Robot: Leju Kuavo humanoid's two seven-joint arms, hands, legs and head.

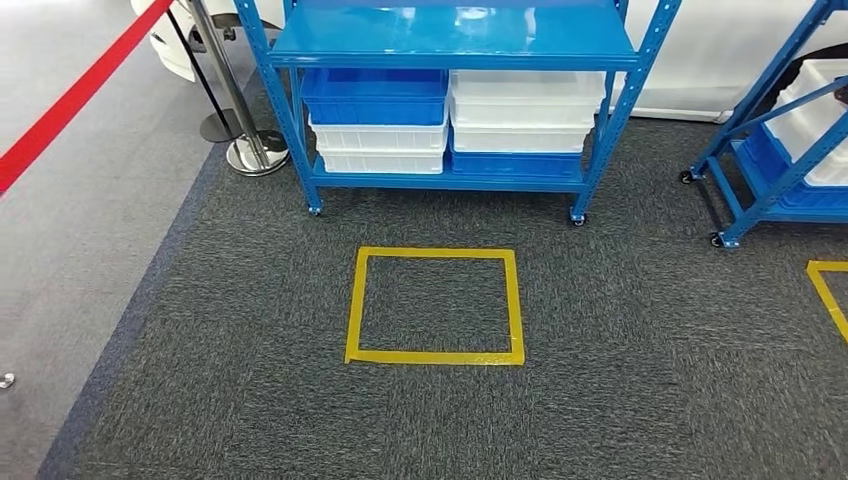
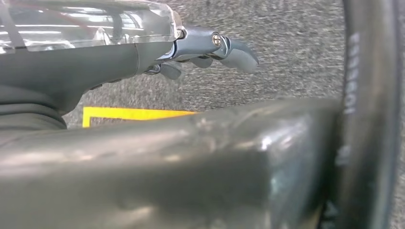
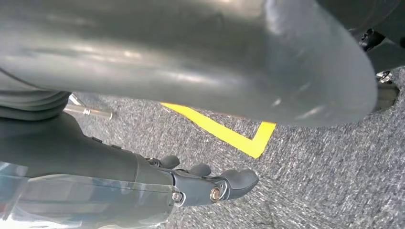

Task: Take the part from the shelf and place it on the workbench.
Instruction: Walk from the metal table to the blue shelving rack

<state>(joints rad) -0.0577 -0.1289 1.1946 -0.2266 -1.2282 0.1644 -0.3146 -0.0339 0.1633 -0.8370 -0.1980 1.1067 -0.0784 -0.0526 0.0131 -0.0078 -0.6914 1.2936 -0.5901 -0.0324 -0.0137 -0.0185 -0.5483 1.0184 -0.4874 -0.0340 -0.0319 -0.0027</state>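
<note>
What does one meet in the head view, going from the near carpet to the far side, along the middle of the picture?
Grey carpet → yellow tape square → blue shelf rack with blue and white bins on its lowest level.

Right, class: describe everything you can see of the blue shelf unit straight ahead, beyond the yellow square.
The blue shelf unit is a painted metal rack with perforated uprights on small castors, standing upright on the grey carpet beyond the yellow tape square. Its lower shelf carries stacked plastic bins: a blue bin over white ones on the left, white bins over a blue one on the right. The upper shelf's top looks bare.
</note>
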